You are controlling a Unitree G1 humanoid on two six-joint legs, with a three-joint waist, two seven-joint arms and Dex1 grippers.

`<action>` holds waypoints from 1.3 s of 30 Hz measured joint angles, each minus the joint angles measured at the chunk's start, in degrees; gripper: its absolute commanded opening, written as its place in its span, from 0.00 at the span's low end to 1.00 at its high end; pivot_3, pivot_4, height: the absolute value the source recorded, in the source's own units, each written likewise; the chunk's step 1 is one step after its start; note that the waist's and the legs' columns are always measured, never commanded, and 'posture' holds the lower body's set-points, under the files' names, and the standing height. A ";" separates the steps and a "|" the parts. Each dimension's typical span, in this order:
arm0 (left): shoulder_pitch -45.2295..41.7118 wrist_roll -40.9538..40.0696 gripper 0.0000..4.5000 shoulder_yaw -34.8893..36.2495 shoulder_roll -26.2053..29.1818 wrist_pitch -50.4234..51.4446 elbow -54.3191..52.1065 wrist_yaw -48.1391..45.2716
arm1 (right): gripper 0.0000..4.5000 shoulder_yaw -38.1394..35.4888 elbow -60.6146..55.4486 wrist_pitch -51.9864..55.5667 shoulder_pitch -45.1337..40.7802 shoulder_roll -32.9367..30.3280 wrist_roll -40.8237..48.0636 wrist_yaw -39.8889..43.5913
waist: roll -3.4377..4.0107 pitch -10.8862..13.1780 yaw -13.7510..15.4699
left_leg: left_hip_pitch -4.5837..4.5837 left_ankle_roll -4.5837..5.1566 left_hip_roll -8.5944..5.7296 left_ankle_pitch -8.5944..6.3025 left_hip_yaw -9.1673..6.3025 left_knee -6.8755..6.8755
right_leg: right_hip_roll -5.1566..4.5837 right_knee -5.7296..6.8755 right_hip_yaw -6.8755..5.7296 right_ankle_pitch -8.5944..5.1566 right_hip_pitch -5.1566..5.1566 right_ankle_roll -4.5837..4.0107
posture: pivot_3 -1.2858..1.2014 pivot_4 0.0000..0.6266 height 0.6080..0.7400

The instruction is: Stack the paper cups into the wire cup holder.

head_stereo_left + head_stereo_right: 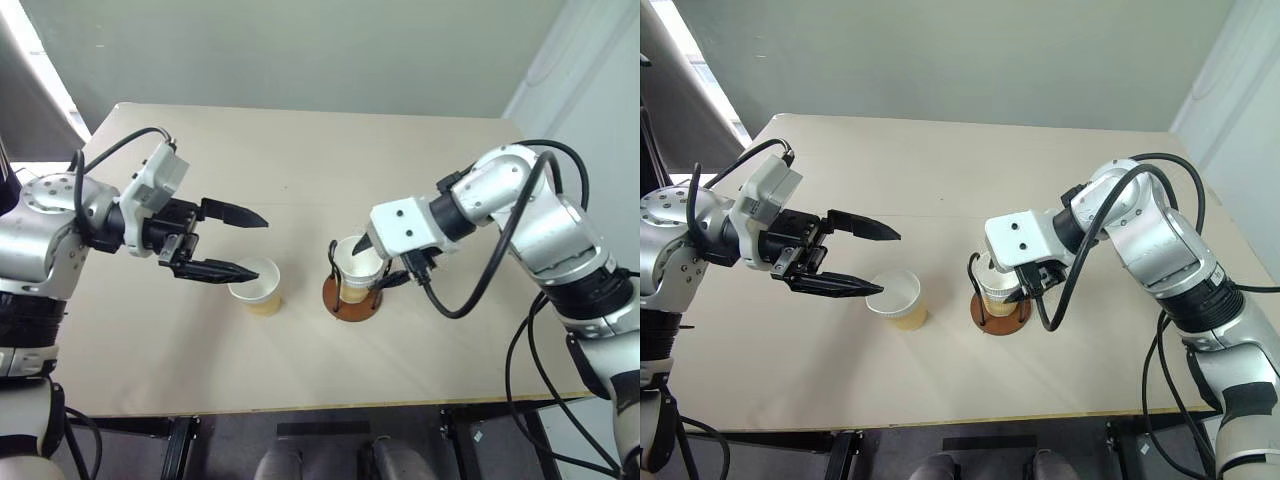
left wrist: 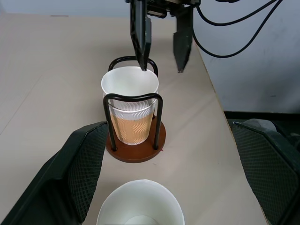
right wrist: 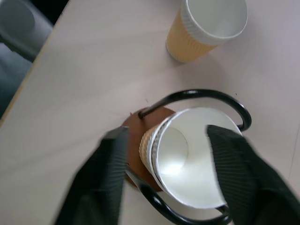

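Note:
The wire cup holder (image 1: pixel 350 305) stands mid-table on its reddish-brown disc, its black loops around paper cups (image 2: pixel 131 101) nested one inside another. My right gripper (image 1: pixel 380 262) hangs just over them, open. One finger (image 2: pixel 140 44) is above the top cup's rim and the other (image 2: pixel 182 47) stands clear beside it. A single paper cup (image 1: pixel 255 285) stands upright on the table to the left of the holder. My left gripper (image 1: pixel 258 247) is open at that cup's left side, with its lower finger reaching over the rim.
The beige table (image 1: pixel 300 160) has bare surface behind and in front of the cups. Its right edge (image 2: pixel 211 93) runs well to the right of the holder, with a pale wall beyond. Black cables (image 1: pixel 480 280) loop from my right arm above the table.

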 measured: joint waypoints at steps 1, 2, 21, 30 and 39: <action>0.07 0.00 1.00 0.00 0.02 0.00 0.00 0.00 | 0.63 -0.72 -0.09 1.30 0.06 0.35 0.66 -0.58 | 0.00 0.00 -0.01 | 0.00 0.00 0.00 0.00 0.00 0.00 | 0.00 0.00 0.00 0.00 0.00 0.00 | 0.52 0.24 1.00; 0.14 -0.01 1.00 0.00 0.07 0.00 -0.02 0.00 | 0.63 -1.60 -0.20 2.75 0.00 0.78 1.34 -1.54 | 0.00 0.00 -0.01 | 0.00 0.00 0.00 0.00 0.00 -0.01 | 0.00 0.01 0.00 0.00 -0.01 0.00 | 0.52 0.24 1.00; 5.90 4.81 1.00 -10.66 13.50 -12.60 -3.71 -0.02 | 0.63 -16.46 -2.75 26.83 -3.33 1.02 21.24 -12.14 | 0.04 -0.01 -0.12 | 0.02 -0.07 0.02 0.04 -0.02 -0.43 | 0.01 -0.01 0.01 -0.12 -0.20 -0.21 | 0.52 0.24 1.00; 5.23 9.31 1.00 -11.11 7.94 -14.66 -2.33 -0.04 | 0.63 -16.49 -4.33 27.29 -2.04 -1.29 23.90 -14.26 | 0.05 -0.02 -0.12 | 0.02 -0.07 0.01 0.04 -0.01 -0.42 | 0.00 0.05 0.00 -0.12 -0.21 -0.21 | 0.52 0.24 1.00; 5.82 12.87 1.00 -11.60 7.23 -18.13 -2.14 -0.04 | 0.63 -16.55 -4.77 27.37 -1.38 -2.84 25.78 -15.68 | 0.05 -0.02 -0.14 | 0.02 -0.07 0.01 0.04 0.00 -0.41 | 0.01 0.06 0.00 -0.13 -0.22 -0.21 | 0.52 0.24 1.00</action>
